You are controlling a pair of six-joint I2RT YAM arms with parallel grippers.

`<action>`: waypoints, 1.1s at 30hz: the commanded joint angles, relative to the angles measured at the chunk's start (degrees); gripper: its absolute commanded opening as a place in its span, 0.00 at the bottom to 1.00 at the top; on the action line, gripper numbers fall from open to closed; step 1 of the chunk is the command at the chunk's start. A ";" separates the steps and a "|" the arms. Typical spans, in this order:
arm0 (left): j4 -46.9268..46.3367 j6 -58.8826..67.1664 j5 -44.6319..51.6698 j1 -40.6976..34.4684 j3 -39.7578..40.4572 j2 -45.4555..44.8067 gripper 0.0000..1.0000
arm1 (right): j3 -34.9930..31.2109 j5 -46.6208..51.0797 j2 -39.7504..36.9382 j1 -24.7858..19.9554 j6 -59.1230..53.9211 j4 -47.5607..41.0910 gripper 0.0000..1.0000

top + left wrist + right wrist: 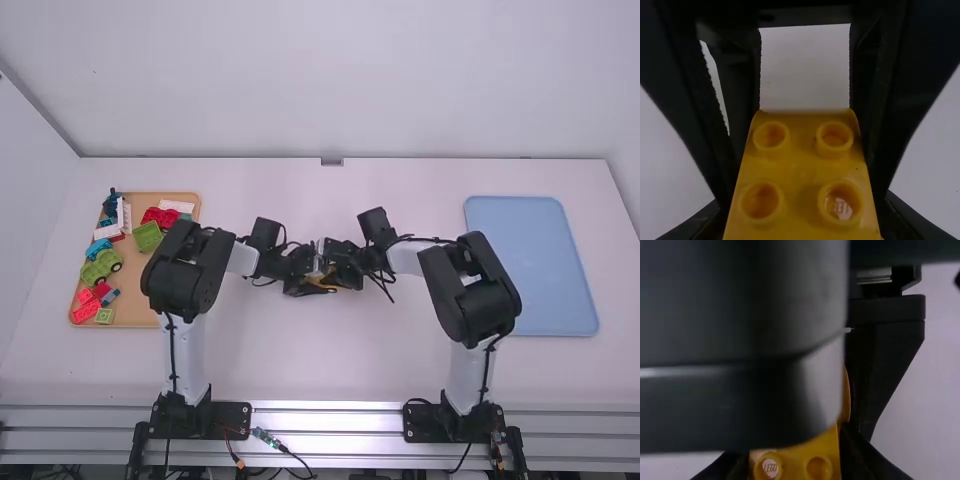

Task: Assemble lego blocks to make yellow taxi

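Left hand gripping, right hand opening: the left hand [316, 283] and the right hand [336, 277] meet over the middle of the white surface [330, 365], with a yellow block [801, 167] between them. Left wrist view: block's studded side faces the camera, four round studs in two rows; the left hand is closed on its sides, and the right hand's dark fingers also flank it. Right wrist view: two studs readable low down, right hand opening to let go of the block; the left hand's body covers much of the rest. Left on the surface: tan tray [138, 290] of assorted pieces, among them a dark blue piece [113, 204] at the far end, a green block [147, 237] and, nearer the arm bases, a red block [85, 309]. Right of the right arm: a blue tray [530, 265], lying flat on the surface.
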 commanded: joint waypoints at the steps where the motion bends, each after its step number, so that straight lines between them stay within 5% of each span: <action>1: -0.81 2.06 -2.25 -0.68 -1.17 0.93 0.02 | -1.18 4.90 0.17 -0.55 0.59 -0.39 0.40; 25: -1.01 2.08 -2.27 -0.70 -1.17 1.04 0.02 | -1.22 3.19 -5.07 -1.09 0.55 -1.40 0.41; 33: -0.98 2.11 -2.40 -0.68 -1.17 1.15 0.02 | -1.22 3.19 -5.18 -1.09 0.57 -1.38 0.50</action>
